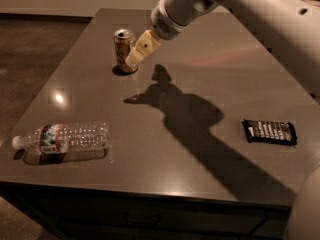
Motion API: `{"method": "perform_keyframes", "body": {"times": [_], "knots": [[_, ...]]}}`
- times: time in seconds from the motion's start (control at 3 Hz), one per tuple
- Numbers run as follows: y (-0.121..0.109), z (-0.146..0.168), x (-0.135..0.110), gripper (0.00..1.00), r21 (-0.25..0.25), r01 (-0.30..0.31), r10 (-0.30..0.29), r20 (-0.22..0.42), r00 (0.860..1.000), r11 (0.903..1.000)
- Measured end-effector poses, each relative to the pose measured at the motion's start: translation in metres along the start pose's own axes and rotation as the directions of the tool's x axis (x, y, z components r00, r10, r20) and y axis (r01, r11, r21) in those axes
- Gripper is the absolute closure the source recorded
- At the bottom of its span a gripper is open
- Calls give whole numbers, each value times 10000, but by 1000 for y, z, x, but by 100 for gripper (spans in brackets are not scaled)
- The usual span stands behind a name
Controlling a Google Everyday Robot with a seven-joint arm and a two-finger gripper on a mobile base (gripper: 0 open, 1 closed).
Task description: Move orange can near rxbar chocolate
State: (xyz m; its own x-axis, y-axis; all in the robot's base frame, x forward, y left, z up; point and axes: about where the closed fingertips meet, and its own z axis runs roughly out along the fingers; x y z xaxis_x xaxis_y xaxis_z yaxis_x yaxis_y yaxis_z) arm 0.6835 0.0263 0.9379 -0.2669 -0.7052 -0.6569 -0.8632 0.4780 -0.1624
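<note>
The orange can stands upright at the far left of the grey table. My gripper hangs just in front of the can's right side, overlapping it in this view; I cannot tell whether it touches. The rxbar chocolate, a flat black wrapper with white lettering, lies at the right side of the table, well away from the can.
A clear plastic water bottle lies on its side near the front left corner. My arm comes in from the upper right and casts a long shadow across the table's middle. The floor drops away to the left.
</note>
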Motion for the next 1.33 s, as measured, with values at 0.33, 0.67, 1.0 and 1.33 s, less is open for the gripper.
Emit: {"method": "perform_keyframes", "body": {"times": [0.33,0.67,1.0,1.33], "knots": [[-1,24,-14,0,-161,-79,81,127,9999,9998],[2,46,-29,0,-427,-86,95,222,9997,9991],[6,61,-41,0,-702,17,1,256,9997,9975],[7,74,-46,19,-969,51,-38,137,9999,9953]]}}
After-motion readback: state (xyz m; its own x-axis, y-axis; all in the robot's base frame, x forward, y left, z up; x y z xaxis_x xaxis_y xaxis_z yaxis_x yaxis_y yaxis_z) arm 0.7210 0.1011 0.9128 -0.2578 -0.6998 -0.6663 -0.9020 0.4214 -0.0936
